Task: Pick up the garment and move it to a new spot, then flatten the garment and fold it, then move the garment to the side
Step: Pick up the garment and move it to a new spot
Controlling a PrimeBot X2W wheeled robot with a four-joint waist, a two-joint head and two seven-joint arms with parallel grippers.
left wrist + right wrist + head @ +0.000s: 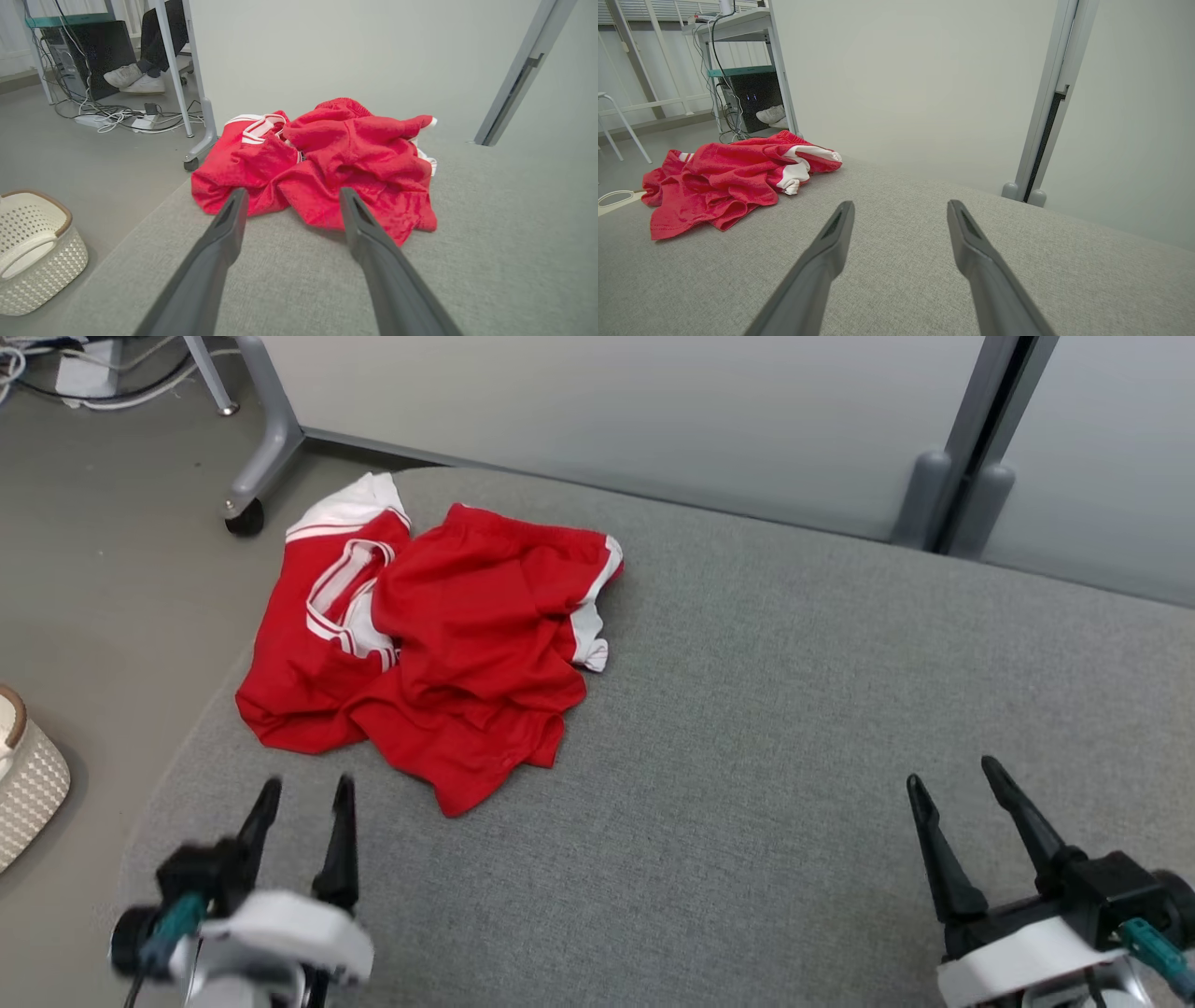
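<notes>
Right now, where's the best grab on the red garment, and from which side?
Probably the near hem of the red garment, where a loose pointed flap lies flat on the grey cushion toward the robot. Come from the near side, low, with the open left gripper, which points at that edge. The middle is bunched, so a pinch there may catch several layers.

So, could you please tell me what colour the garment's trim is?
White, with thin red stripes, on the red garment; clearest in the head view.
</notes>
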